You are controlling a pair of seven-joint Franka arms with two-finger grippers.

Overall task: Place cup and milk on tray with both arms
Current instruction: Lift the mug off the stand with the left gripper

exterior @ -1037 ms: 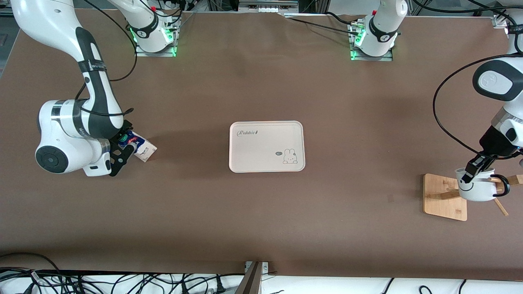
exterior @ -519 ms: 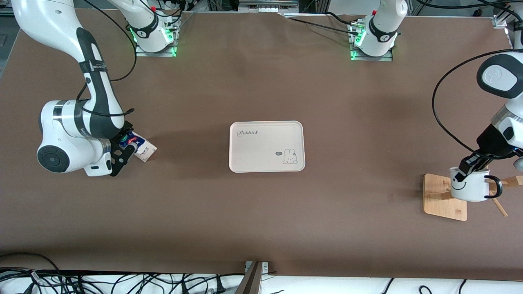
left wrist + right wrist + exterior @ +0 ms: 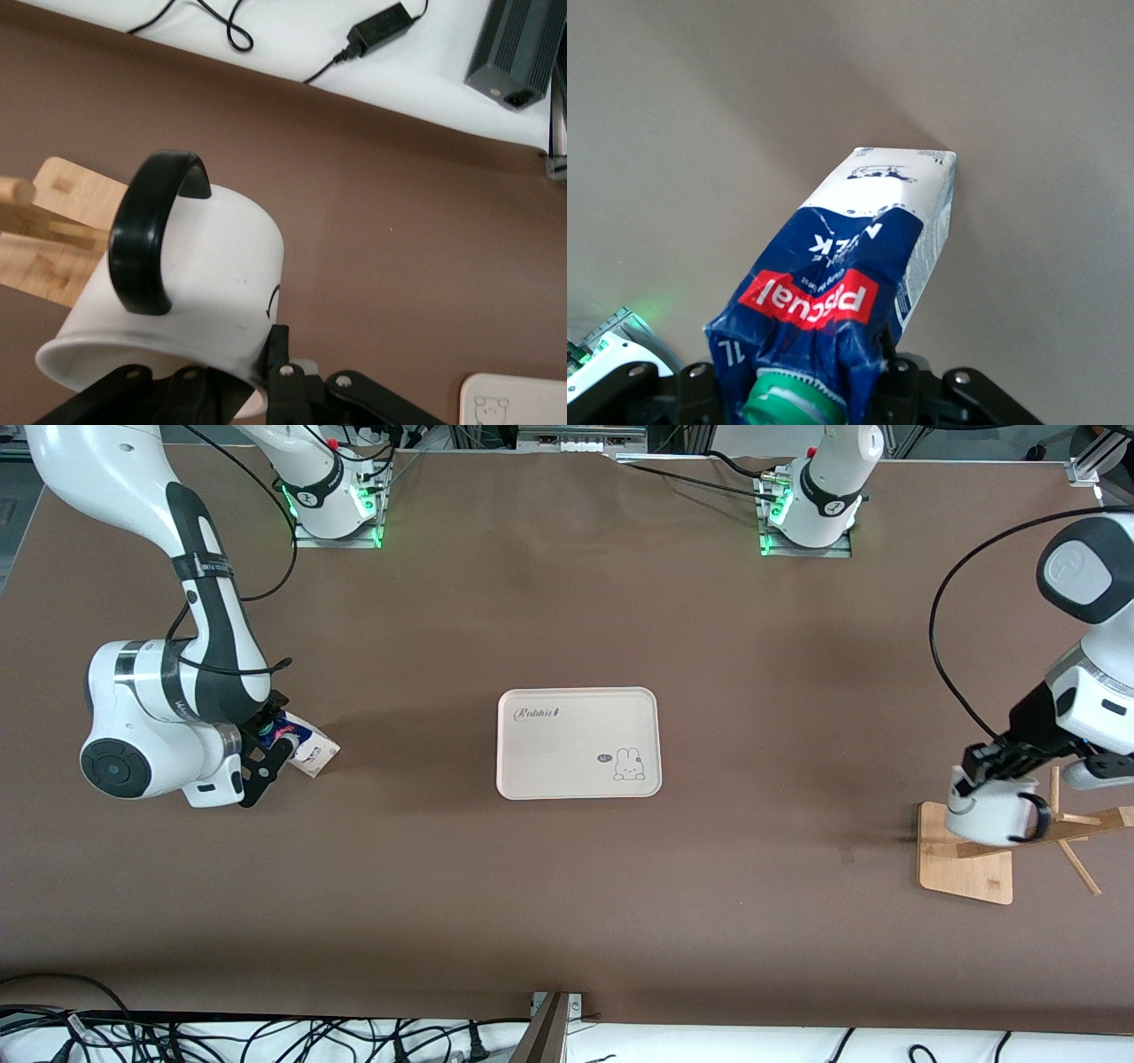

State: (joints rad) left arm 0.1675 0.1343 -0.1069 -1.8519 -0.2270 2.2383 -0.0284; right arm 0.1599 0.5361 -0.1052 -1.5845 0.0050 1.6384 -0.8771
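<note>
Your left gripper [image 3: 990, 764] is pinching the cup [image 3: 986, 815] over the stand [image 3: 966, 864] (handle may snag a peg); right gripper [image 3: 266, 751] is closing on the milk [image 3: 310, 746], well off the tray [image 3: 578, 742].

Our left gripper [image 3: 985, 766] clamped tight on cup [image 3: 988, 813], wrist tilted; our right gripper [image 3: 266, 748] low, fingers closing on milk [image 3: 306, 746] top.
</note>
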